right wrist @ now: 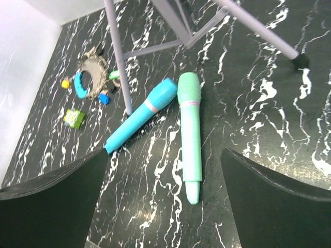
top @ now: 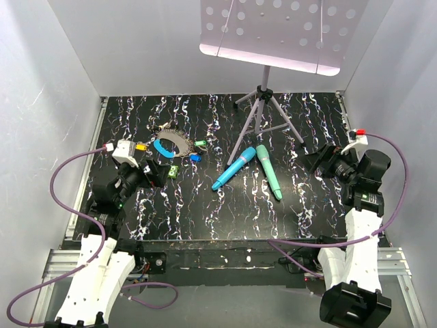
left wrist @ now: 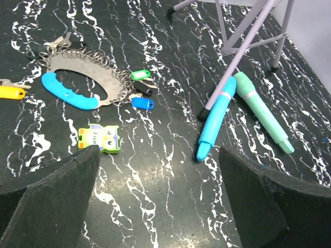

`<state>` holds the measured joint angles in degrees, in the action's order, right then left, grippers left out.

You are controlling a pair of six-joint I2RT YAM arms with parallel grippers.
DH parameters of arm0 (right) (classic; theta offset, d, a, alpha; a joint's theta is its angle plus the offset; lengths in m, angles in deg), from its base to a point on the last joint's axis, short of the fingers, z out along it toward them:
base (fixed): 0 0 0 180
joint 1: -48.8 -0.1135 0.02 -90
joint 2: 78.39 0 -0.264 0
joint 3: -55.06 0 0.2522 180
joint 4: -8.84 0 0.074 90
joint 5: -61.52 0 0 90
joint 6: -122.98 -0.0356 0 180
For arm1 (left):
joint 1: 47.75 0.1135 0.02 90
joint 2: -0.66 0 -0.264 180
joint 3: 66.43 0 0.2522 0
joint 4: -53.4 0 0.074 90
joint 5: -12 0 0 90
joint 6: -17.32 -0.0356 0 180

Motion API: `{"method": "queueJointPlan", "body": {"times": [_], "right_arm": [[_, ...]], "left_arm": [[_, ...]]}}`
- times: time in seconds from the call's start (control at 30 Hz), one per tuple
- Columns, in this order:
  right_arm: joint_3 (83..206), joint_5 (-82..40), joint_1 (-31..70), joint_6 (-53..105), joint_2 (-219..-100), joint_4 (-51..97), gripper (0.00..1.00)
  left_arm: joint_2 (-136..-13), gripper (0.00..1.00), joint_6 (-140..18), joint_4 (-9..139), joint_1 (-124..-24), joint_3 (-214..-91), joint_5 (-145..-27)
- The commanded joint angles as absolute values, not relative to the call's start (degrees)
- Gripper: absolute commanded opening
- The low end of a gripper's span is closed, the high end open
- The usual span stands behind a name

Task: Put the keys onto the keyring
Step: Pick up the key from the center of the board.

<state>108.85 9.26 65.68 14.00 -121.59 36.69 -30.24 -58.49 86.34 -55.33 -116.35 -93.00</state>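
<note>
Both hands are moving here. We see the left hand (left wrist: 160, 206) with fingers spread wide and nothing between them, over the black white-veined counter (left wrist: 170, 170) on the near side of the key cluster. We see the right hand (right wrist: 165, 206) spread the same way, holding nothing, well apart from the keys.

The large oval grey chain-like keyring with a bright blue curved section (left wrist: 68, 93) lies flat on the counter's left part. The yellow-headed key (left wrist: 10, 92) lies just beside the blue section. The green-headed key (left wrist: 140, 75) and blue-headed key (left wrist: 142, 103) sit at the ring's right end — we cannot tell if they're threaded on. A bare-metal key bunch (left wrist: 54, 42) sits at its far end.

The green owl-printed tag (left wrist: 99, 138) lies apart, nearer the left hand. The cyan stick (left wrist: 216, 120) and mint stick (left wrist: 261, 116) lie mid-counter by the lilac tripod stand (left wrist: 243, 41).
</note>
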Motion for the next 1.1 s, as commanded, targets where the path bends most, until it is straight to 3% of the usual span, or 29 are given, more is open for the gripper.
{"method": "queueJointPlan", "body": {"times": [0.0,0.13,0.53,1.07], "right_arm": [[106.27,19.13,66.02,19.17,-120.40,31.84,1.00],[105.82,28.81,65.85,24.97,-120.84,31.65,1.00],[107.67,38.84,65.23,43.70,-123.91,43.69,1.00],[110.22,35.25,65.15,39.84,-127.08,44.57,1.00]], "left_arm": [[-31.59,1.00,-57.39,84.56,-55.22,-117.46,-96.98],[-33.44,0.99,-54.85,85.00,-55.22,-118.07,-99.17],[-43.54,1.00,-46.14,86.49,-55.66,-121.32,-106.21],[-64.01,1.00,-47.72,90.10,-64.71,-127.91,-92.16]]}}
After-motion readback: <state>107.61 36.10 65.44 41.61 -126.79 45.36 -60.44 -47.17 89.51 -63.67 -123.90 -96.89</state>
